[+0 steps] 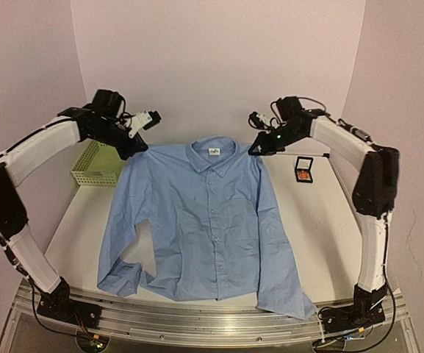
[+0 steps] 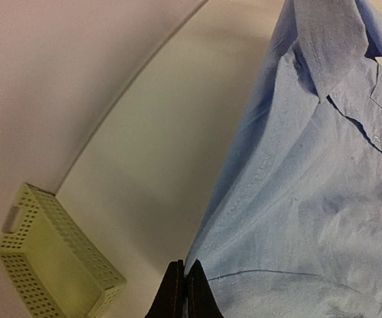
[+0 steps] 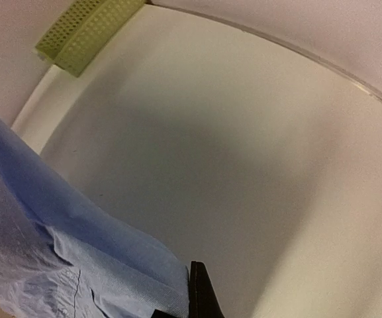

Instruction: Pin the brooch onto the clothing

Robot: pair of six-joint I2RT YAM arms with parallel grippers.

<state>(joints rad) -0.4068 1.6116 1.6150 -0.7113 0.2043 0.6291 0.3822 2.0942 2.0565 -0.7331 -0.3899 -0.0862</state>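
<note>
Fingers (image 2: pixel 175 295) of the left gripper (image 1: pixel 134 144) are pressed together with no gap, and the edge of the shirt (image 1: pixel 204 220) runs straight into their tips, so they are clamped on the fabric at one shoulder. From there the cloth spreads away ahead of the fingers and to their right, with the collar further along the same side. A basket (image 2: pixel 51 265) sits on the table (image 1: pixel 322 220) just to the left of these fingers, apart from the shirt.

On the right gripper (image 1: pixel 259 147), one dark finger (image 3: pixel 200 295) shows clearly. The shirt's other shoulder edge comes up against its left face, with a sliver of the second finger showing under the cloth, so this gripper is pinching the shirt too. The fabric falls away to the left of and below that finger. Bare table lies ahead.

The brooch (image 1: pixel 303 175) lies in a box (image 1: pixel 304 170) on the table, near the right fingers on their outer side, away from the shirt and not touching it. Neither wrist view shows it.

Between the two grippers the collar hangs in the air, and the rest of the shirt spreads toward the arm bases.
</note>
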